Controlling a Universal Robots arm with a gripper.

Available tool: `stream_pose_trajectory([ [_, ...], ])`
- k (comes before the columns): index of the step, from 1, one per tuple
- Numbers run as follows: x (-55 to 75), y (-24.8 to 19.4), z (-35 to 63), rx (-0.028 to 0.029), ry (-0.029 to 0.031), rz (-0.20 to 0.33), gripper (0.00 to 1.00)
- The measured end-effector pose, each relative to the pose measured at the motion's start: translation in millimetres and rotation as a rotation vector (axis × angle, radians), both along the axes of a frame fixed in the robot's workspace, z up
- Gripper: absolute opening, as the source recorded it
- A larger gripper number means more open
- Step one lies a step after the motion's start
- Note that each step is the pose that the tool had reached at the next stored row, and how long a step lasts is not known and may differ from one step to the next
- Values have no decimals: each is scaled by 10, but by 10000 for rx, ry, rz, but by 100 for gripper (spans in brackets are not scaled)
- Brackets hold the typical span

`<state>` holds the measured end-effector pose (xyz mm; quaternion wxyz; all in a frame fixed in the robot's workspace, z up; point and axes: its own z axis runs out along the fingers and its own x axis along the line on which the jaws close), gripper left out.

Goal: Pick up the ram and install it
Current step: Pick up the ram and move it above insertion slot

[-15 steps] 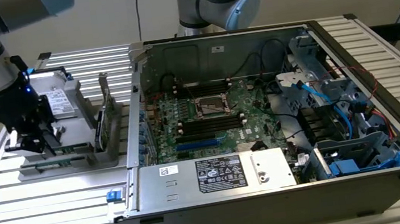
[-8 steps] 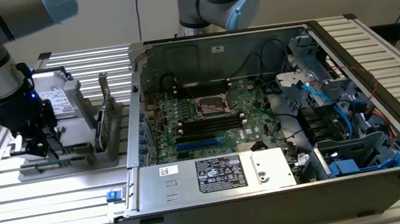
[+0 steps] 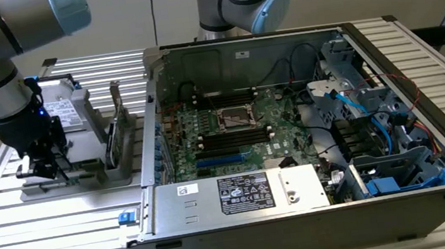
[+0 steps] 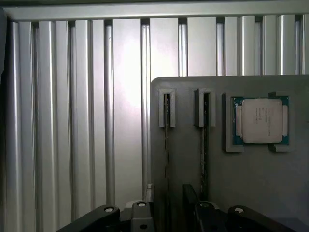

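Nearest, the hand (image 4: 168, 211), released and part open, hanging over the ram (image 4: 166, 140). Standing on edge in 1 of 2 slots (image 4: 166, 107) of the gray holder (image 4: 251, 193), beside the processor chip (image 4: 261, 120). Probably light, stiff, thin and fragile: best pinched gently at mid-length across the 2 flat faces. Beyond, on the slatted worktop (image 3: 48, 222), the open computer case (image 3: 303, 229) with its motherboard (image 3: 263, 110) and memory sockets (image 3: 233, 137).

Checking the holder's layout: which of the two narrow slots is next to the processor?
The inner slot, right beside the processor. The outer slot sits between it and the holder edge, farther from the chip.
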<state>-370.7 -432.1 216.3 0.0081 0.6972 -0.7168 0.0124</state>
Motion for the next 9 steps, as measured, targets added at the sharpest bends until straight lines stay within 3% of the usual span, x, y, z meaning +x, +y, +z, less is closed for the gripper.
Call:
stream_pose_trajectory([
  [9, 2, -1, -109, -1, 43, 4, 36],
])
